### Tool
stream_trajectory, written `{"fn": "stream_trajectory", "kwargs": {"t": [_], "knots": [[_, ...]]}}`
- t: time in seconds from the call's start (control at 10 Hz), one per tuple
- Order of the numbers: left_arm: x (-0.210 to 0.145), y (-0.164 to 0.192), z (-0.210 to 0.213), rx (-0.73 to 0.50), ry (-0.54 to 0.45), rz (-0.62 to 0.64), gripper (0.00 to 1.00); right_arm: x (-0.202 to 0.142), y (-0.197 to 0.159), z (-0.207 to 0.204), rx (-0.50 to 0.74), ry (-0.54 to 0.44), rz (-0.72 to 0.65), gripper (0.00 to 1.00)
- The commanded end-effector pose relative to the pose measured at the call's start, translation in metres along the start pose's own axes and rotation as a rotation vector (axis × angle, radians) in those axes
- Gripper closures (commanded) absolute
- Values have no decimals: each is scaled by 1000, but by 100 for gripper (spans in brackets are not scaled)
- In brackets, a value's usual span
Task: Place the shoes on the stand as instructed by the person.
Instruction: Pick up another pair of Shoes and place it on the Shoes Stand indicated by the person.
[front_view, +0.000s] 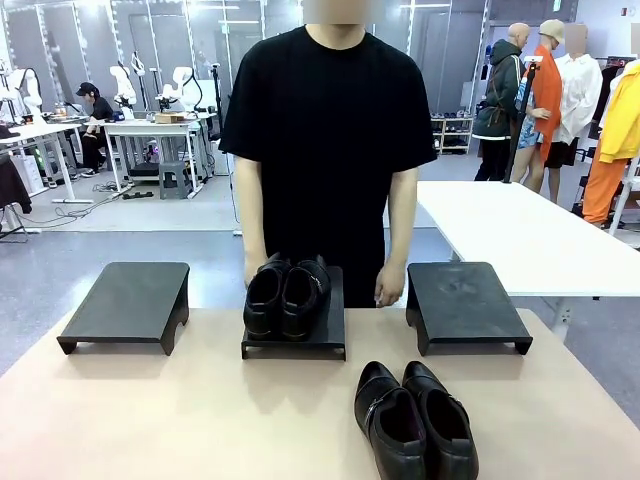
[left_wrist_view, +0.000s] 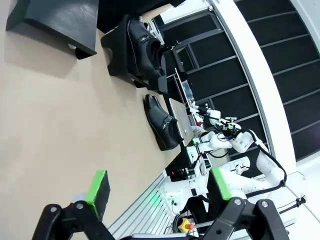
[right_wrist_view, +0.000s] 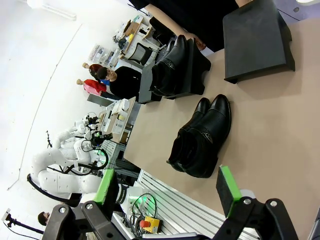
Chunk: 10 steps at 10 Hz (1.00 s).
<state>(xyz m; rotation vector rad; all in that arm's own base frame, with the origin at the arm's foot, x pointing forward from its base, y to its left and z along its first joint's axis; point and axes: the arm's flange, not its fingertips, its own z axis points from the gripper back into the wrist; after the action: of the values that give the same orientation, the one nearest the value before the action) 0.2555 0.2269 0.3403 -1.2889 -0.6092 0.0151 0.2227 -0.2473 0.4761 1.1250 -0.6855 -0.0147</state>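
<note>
Left end effector (left_wrist_view: 159, 186) and right end effector (right_wrist_view: 166, 186) released, we await word from the person (front_view: 330, 130) on the near pair (front_view: 415, 425).

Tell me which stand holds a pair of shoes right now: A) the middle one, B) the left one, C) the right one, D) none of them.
A: one pair of shoes sits on the middle stand, while the other pair lies on the table nearer the robot.
</note>
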Motion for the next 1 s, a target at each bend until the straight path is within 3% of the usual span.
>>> {"fn": "stream_trajectory", "kwargs": {"t": [0.0,0.9], "knots": [[-14,-6,7,-4,-12,-13,0,-1,0,0,14,-11,23,0],[-14,-6,7,-4,-12,-13,0,-1,0,0,14,-11,23,0]]}}
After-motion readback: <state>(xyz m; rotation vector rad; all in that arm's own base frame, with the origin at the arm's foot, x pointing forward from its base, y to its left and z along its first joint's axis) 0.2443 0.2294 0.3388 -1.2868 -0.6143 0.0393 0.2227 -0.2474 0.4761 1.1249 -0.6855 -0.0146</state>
